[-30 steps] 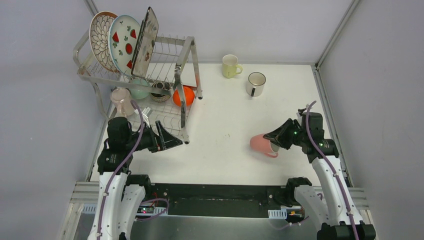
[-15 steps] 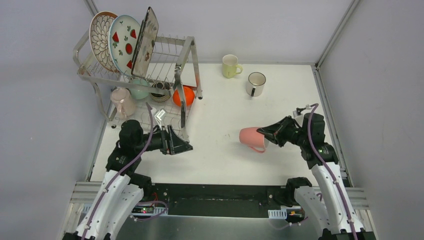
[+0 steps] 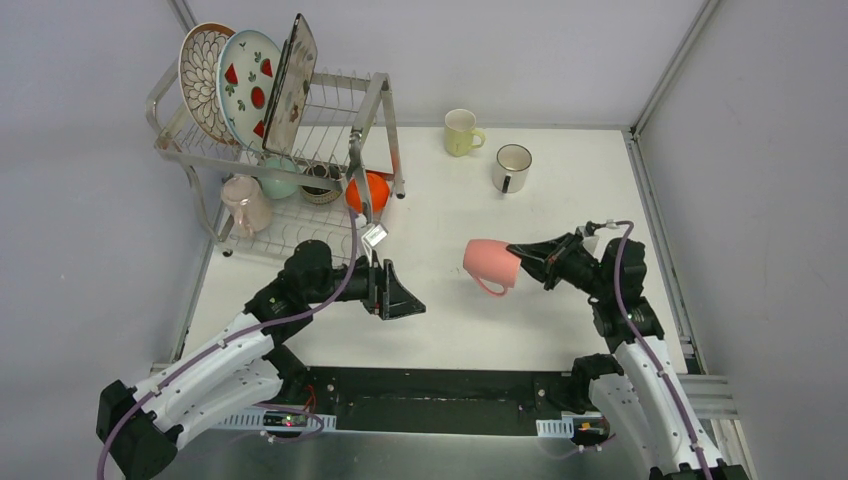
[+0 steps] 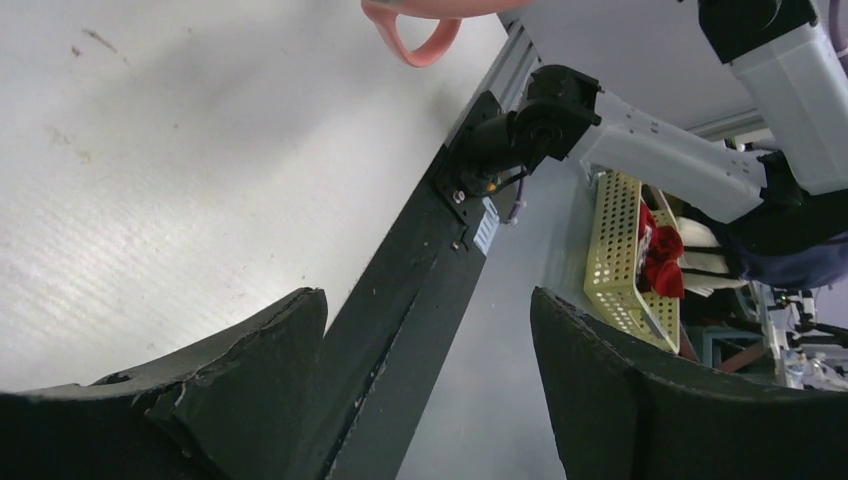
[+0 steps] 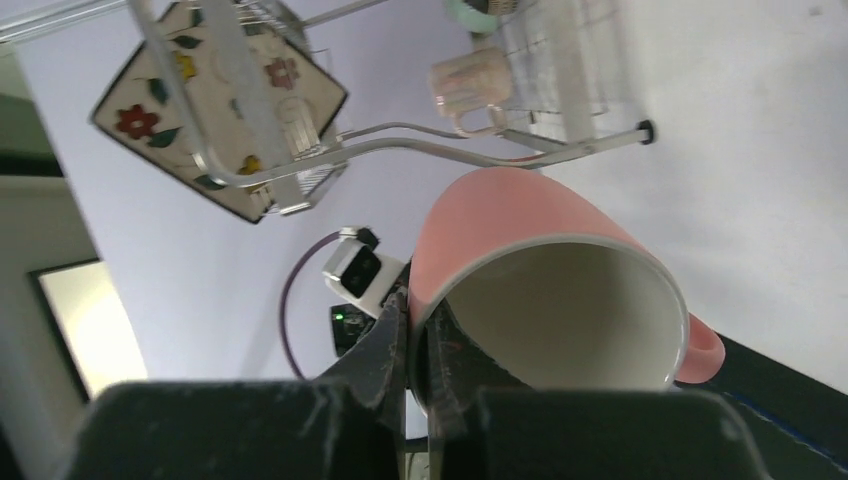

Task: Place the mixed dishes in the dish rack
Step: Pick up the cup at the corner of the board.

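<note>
My right gripper (image 3: 524,261) is shut on the rim of the pink mug (image 3: 488,266), which hangs tilted on its side above the table; one finger is inside the mug (image 5: 540,250) and one outside. My left gripper (image 3: 400,298) stands open and holds nothing, left of the mug, whose handle (image 4: 415,30) shows at the top of the left wrist view. The dish rack (image 3: 370,110) at far left holds three plates on top, and a pale mug (image 3: 245,203) and the mint, brown and orange bowls (image 3: 372,192) below. A yellow mug (image 3: 462,132) and a white mug (image 3: 511,167) stand on the table.
The table's near edge is a black rail (image 3: 430,385) between the arm bases. Grey walls close in the back and both sides. A pale green basket (image 4: 620,250) sits off the table near the right arm's base (image 4: 540,125).
The right gripper has carried the pink mug left and slightly farther from the bases. The left arm has swung right, away from the rack's front, with its jaws still open.
</note>
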{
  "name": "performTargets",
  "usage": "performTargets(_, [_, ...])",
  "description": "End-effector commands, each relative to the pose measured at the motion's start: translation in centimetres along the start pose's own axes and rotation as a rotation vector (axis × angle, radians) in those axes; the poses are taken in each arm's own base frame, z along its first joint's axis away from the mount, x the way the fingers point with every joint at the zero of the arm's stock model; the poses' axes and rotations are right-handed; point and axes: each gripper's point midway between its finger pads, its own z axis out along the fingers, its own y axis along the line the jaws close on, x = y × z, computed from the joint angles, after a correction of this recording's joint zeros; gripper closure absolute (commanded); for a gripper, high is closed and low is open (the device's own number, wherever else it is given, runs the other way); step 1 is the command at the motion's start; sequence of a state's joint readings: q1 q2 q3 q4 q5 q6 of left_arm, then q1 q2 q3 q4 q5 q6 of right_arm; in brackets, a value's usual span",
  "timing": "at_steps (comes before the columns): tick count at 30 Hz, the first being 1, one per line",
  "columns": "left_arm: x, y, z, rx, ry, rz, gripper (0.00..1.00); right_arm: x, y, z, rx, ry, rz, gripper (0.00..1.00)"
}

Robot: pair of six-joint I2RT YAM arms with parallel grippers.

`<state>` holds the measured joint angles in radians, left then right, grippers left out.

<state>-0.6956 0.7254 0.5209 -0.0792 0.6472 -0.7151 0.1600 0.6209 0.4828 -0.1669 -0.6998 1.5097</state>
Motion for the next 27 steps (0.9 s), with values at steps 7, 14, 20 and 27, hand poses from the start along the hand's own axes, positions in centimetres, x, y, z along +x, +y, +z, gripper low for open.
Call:
performTargets(7, [-6.0, -5.8, 2.7, 0.161, -0.23, 0.227, 0.21, 3.6, 10.1, -3.6, -0.38, 0.136, 0.07, 1.0])
performTargets(14, [-7.4, -8.5, 5.5, 0.21, -0.301, 0.364, 0.2, 4.8, 11.7, -4.8, -0.438, 0.181, 0.067, 1.0])
performTargets(20, [-8.5, -9.1, 6.7, 0.246, -0.372, 0.432, 0.21, 5.5, 12.9, -5.9, -0.504, 0.224, 0.092, 1.0])
performTargets(27, [-8.9, -11.2, 8.4, 0.325, -0.38, 0.454, 0.22, 5.7, 13.2, -6.6, -0.551, 0.249, 0.129, 1.0])
